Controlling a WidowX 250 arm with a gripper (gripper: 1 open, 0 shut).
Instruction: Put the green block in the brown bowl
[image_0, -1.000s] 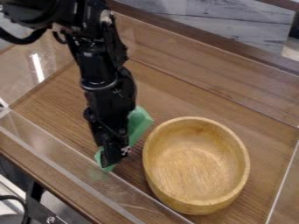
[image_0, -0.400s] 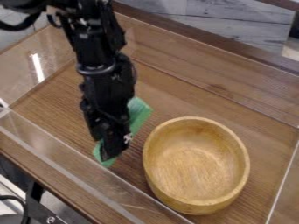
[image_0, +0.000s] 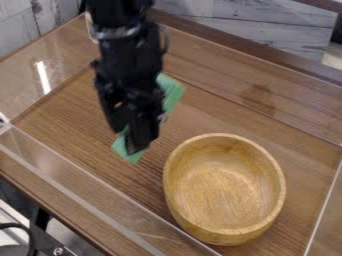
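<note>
The green block (image_0: 171, 96) is a flat green bar held tilted between the black fingers of my gripper (image_0: 138, 134). Its ends stick out above right and below left of the fingers. The gripper is shut on it and holds it above the wooden table, just left of the brown bowl (image_0: 225, 188). The bowl is round, light wood with a thick rim, sits at the front right and has nothing in it. The arm comes down from the top of the view and hides the middle of the block.
The wooden tabletop (image_0: 254, 105) is fenced by low clear plastic walls (image_0: 80, 200) along the front and left. A grey marbled surface (image_0: 281, 30) lies behind the table at the back right.
The gripper has risen and shifted slightly right with the green block in it; the block's lower end has moved up from near the table.
</note>
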